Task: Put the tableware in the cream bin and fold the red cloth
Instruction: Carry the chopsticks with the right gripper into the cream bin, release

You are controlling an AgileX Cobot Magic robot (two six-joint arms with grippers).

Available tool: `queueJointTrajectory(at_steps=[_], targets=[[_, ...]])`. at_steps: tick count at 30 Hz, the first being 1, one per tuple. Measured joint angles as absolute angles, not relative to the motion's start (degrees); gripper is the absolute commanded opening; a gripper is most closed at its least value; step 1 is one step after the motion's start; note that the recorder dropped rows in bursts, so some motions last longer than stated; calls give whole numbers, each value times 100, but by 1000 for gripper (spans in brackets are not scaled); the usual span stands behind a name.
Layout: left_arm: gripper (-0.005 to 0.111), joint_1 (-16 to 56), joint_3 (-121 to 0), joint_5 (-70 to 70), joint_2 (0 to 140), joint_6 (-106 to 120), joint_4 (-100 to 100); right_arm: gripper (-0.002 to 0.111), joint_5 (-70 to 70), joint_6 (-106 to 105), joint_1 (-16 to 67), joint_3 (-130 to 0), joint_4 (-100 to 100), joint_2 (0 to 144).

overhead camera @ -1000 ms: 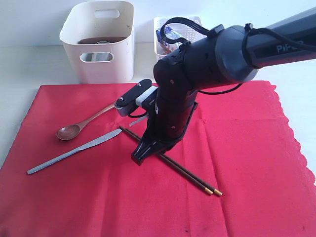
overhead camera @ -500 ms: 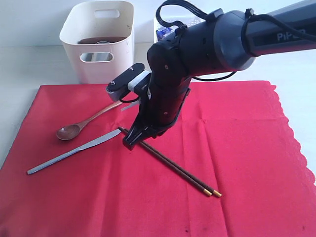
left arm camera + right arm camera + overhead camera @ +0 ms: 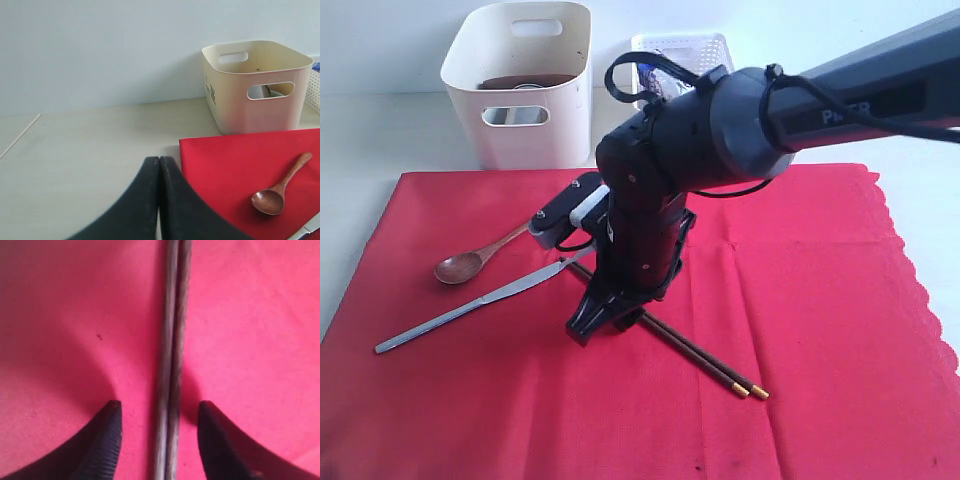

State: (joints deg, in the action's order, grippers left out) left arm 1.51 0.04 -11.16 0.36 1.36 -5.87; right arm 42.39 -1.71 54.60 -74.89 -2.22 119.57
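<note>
the right arm (image 3: 700,130) has swung toward the left of the exterior view and sunk lower. the right gripper (image 3: 605,322), which had slid along the chopsticks (image 3: 705,358) toward their plain end, has come down low over them on the red cloth (image 3: 820,300), and its fingers (image 3: 107,435) now stand apart with both sticks running between them. the camera block (image 3: 560,215) on that wrist now covers the end of the wooden spoon (image 3: 470,262)'s handle, and the white basket (image 3: 695,45) behind the arm has come further into view.
</note>
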Motion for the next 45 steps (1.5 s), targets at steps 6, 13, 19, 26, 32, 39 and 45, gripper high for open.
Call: queueJointTrajectory(at_steps=[6,13,19,26,32,39,45], targets=[[1,151,4,-1116,36,136,-587,42,4330,-146,5460,-7574,-232,12074],[1,151,4,-1116,36,136,-587,6,4449,-146,5496,-7597,-67,12103],[1,151,4,-1116,36,136,-587,0,4523,-136,5496,-7603,-66,12103],[1,151,4,-1116,36,136,-587,0,4759,-136,5496,-7555,-162,11963],[1,151,4,-1116,36,136,-587,0,4826,-136,5496,-7540,-209,11544],[1,151,4,-1116,36,136,-587,0,4765,-136,5496,-7540,-402,11263],[1,151,4,-1116,36,136,-587,0,4744,-136,5496,-8173,-461,11240]])
